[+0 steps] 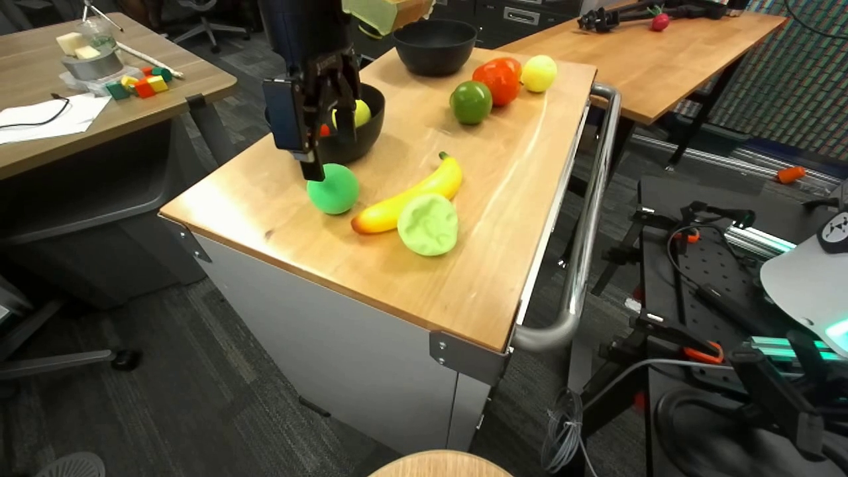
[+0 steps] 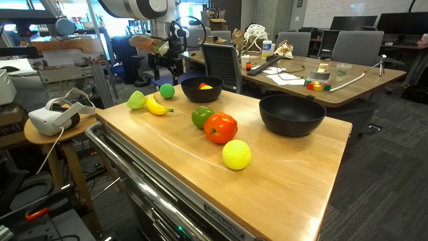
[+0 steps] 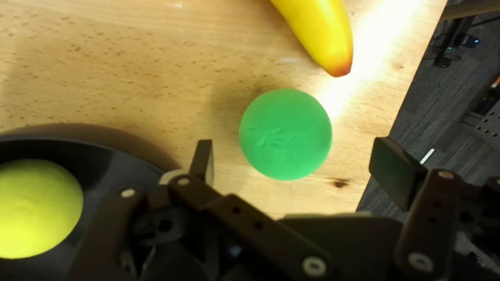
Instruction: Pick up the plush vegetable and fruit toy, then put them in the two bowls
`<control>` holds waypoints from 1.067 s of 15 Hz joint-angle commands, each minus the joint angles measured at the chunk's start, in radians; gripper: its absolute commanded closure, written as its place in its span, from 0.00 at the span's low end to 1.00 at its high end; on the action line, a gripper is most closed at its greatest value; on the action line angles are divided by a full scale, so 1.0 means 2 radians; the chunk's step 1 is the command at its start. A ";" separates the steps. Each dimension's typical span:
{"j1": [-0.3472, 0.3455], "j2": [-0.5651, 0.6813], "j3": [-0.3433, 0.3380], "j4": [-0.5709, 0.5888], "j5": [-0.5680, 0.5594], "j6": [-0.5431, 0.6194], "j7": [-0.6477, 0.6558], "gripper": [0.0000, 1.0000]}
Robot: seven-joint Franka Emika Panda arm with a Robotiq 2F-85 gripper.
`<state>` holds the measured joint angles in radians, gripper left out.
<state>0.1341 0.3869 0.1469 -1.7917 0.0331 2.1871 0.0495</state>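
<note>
Collecting the green ball beside the occupied bowl appeared underway; jaws stood apart, empty; lowering seemed required.

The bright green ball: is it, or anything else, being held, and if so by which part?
Nothing is held: the end effector stands open, and the bright green ball rests on the wooden top, with a gap on either side.

We saw a bright green ball, a yellow banana with a reddish-brown tip and dark green stem, and a pale green cabbage. We noted a red-orange round, a dark green round and a yellow ball. One bowl and the other bowl were black; we found brown flecks across the blond tabletop.
</note>
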 commanded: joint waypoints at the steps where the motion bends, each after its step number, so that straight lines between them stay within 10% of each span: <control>1: 0.005 0.004 -0.005 0.002 -0.001 -0.003 -0.002 0.00; 8: 0.001 0.024 0.000 0.006 0.009 0.000 -0.020 0.01; 9: 0.001 0.025 0.001 0.006 0.010 0.000 -0.023 0.21; 16: -0.003 0.023 0.003 0.006 0.015 0.005 -0.041 0.68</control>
<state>0.1341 0.4370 0.1473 -1.7883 0.0330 2.1870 0.0067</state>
